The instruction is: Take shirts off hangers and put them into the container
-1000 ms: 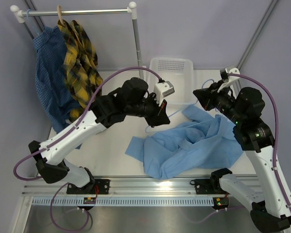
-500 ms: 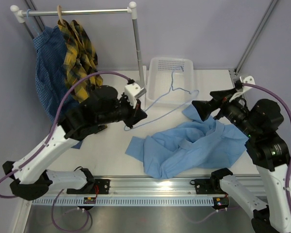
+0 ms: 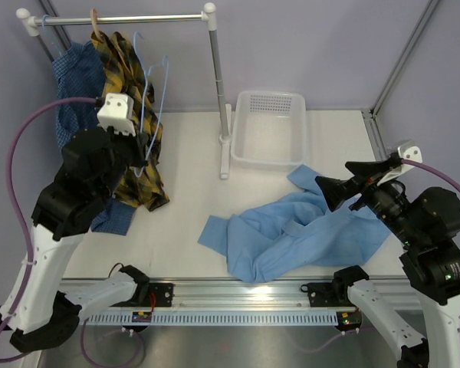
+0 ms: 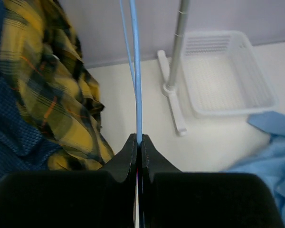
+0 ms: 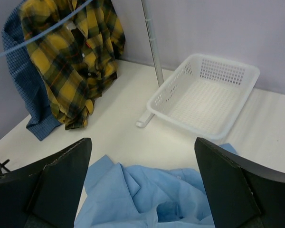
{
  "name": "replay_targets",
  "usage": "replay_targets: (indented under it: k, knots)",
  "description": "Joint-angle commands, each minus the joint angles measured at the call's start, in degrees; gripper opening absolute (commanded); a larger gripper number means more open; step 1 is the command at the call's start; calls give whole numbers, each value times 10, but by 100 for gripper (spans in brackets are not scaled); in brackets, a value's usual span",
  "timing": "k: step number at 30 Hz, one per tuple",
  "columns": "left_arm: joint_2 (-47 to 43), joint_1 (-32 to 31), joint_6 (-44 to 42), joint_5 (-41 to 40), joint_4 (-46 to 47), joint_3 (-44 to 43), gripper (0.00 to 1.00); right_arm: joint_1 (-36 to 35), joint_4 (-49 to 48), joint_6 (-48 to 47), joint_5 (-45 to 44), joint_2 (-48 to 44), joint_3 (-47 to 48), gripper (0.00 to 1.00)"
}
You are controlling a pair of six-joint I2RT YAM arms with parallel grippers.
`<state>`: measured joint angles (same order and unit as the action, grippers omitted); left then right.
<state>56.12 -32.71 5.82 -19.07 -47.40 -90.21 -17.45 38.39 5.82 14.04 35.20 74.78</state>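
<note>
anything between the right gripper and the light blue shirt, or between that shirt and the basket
Nothing visible. The open right gripper hangs over the light blue shirt, and only bare table separates the shirt from the basket; the rack post stands off to the left.

**Wire hanger pinched in my pincer**

My pincer (image 4: 138, 141) is clamped on the hanger (image 4: 135, 71), whose thin blue wire rises straight up. To its left I see the plaid shirt (image 4: 52, 95) hanging over a dark blue shirt (image 4: 9, 133). The basket (image 4: 237, 109) sits right of the rack pole (image 4: 179, 42). A light blue shirt (image 4: 270, 152) lies at lower right.
</note>
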Motion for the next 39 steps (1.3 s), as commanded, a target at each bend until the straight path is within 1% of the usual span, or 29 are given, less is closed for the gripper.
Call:
replay_targets:
  k: [1, 2, 5, 7, 8, 9, 12, 13, 17, 21, 24, 25, 27, 28, 30, 31, 32, 33, 34, 35, 36, 38, 39]
  knots:
    - [76, 44, -12, -19, 32, -79, 0, 1, 6, 12, -2, -7, -24, 99]
    - [96, 52, -13, 0, 36, -96, 0, 1, 2, 13, -3, -9, -33, 99]
    - [186, 78, -19, 17, 74, -155, 0, 1, 7, 7, -10, -15, -45, 99]
    - [225, 94, -18, 33, 80, -189, 0, 1, 12, 5, -13, -15, -47, 99]
    - [245, 109, -18, 43, 83, -221, 0, 1, 16, 5, -13, -16, -49, 99]
    - [280, 116, -17, 47, 84, -236, 0, 1, 17, 6, -13, -18, -49, 99]
    - [325, 128, -30, 61, 85, -284, 0, 1, 19, 9, -16, -25, -55, 99]
    - [346, 129, -31, 70, 85, -290, 0, 1, 21, 9, -16, -26, -55, 99]
    - [374, 148, -20, 94, 87, -298, 0, 1, 34, 9, -22, -30, -61, 99]
    - [378, 155, -9, 104, 96, -280, 0, 1, 35, 8, -30, -36, -75, 100]
    - [368, 155, 1, 108, 98, -250, 0, 1, 41, 12, -42, -35, -88, 100]
    - [363, 155, 5, 110, 97, -231, 10, 1, 42, 16, -53, -33, -92, 100]
    - [339, 155, 15, 111, 97, -212, 39, 1, 57, 27, -68, -24, -104, 99]
    - [331, 155, 16, 110, 96, -196, 57, 1, 68, 35, -88, -19, -110, 99]
    - [300, 155, 19, 105, 96, -179, 70, 1, 75, 59, -105, -8, -131, 99]
    - [289, 155, 19, 100, 96, -172, 83, 1, 83, 73, -133, -5, -140, 99]
    - [278, 155, 19, 97, 95, -159, 89, 1, 86, 108, -158, 0, -154, 100]
    - [255, 155, 19, 92, 95, -152, 95, 1, 90, 129, -202, 8, -160, 99]
    - [242, 155, 18, 92, 96, -144, 99, 1, 101, 147, -220, 14, -164, 100]
    - [231, 155, 16, 92, 94, -129, 99, 1, 110, 180, -239, 32, -168, 100]
    - [205, 155, 15, 91, 95, -121, 99, 1, 122, 200, -287, 48, -168, 99]
    - [181, 155, 13, 87, 94, -105, 99, 1, 171, 260, -330, 82, -166, 100]
    - [168, 155, 12, 87, 95, -89, 99, 1, 184, 280, -346, 117, -167, 100]
